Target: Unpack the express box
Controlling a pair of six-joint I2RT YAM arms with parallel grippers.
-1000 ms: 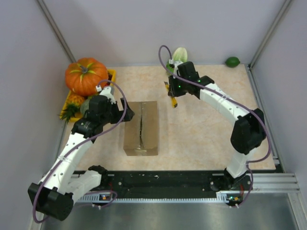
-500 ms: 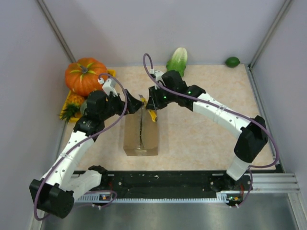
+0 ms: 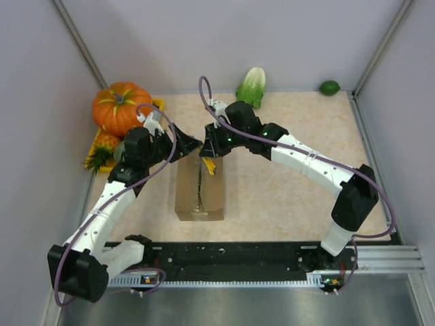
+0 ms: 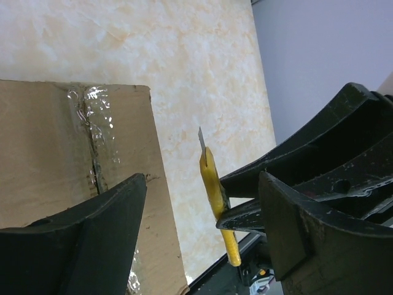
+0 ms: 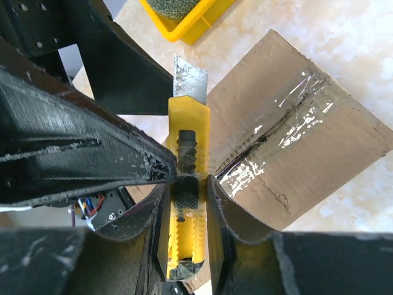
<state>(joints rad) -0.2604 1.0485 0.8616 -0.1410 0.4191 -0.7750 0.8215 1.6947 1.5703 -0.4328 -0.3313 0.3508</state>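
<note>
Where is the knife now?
In the top view, the yellow knife is clamped in the right gripper at the far end of the express box, beside the left gripper.

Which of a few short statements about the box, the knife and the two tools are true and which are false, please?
1. The right tool grips a yellow utility knife with its blade out. True.
2. The express box has its flaps folded open. False: the flaps lie shut.
3. The left tool holds the knife. False: it is open and holds nothing, at the box's far end.
4. The pumpkin stands beyond the box, to its left. True.
</note>
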